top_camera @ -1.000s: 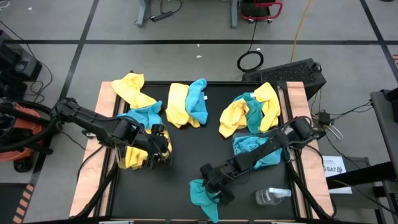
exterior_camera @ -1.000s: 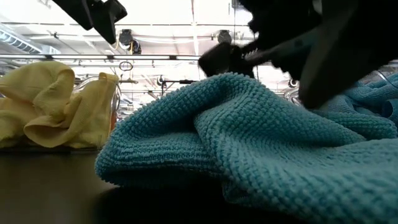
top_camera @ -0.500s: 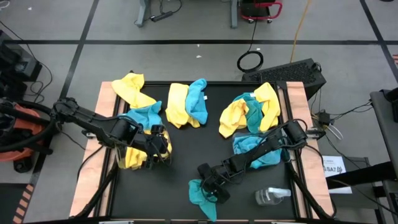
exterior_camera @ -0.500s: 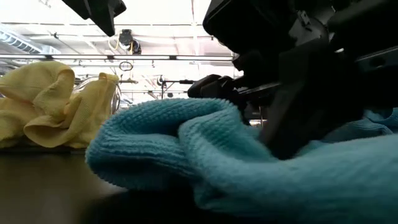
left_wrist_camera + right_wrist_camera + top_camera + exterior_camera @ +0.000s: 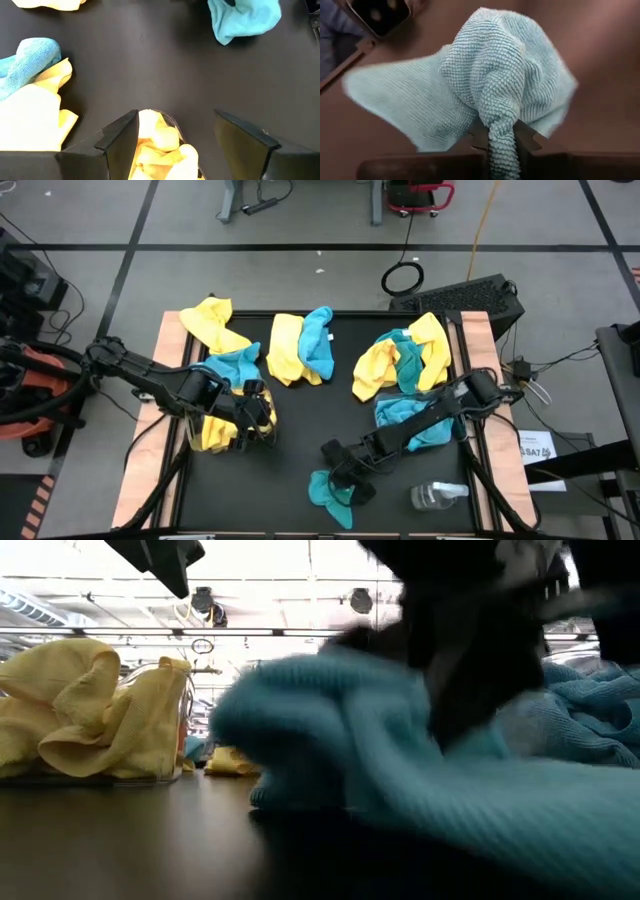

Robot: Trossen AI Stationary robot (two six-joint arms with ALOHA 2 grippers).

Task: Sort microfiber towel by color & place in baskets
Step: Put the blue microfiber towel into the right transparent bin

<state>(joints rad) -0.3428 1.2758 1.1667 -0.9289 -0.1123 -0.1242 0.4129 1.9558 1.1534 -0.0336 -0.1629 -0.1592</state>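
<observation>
One second has sufficed for the right gripper (image 5: 343, 478) to go from spread jaws above the loose turquoise towel (image 5: 328, 492) to jaws clamped on a gathered fold of it, as the right wrist view shows, with the cloth (image 5: 485, 90) pinched into a narrow stem between the fingers (image 5: 527, 137). From above, the towel, which lay flatter and wider near the front edge of the table (image 5: 300, 420), is now bunched smaller beneath the gripper; the low view shows it (image 5: 330, 730) blurred and drawn up off the mat. This marks the grasp as apparently completed and the carry to a basket as the probable next step. The left gripper (image 5: 262, 416) has not moved; it hangs with fingers (image 5: 120, 140) apart over the basket of yellow towels (image 5: 222, 430) at the table's left. A heap of turquoise cloth (image 5: 412, 418) lies at the right, under the right arm, presumably in the second basket, whose walls cannot be made out. Unsorted yellow-and-turquoise piles remain at back left (image 5: 215, 323), back centre (image 5: 300, 345) and back right (image 5: 405, 360), so much of the sorting is outstanding. A clear plastic bottle (image 5: 437, 496) lies near the front right corner. The work surface is a matt black mat with pale wooden side margins; beyond it are a grey floor with dark tape lines, a coiled cable (image 5: 402, 277) and a black wedge-shaped box.
</observation>
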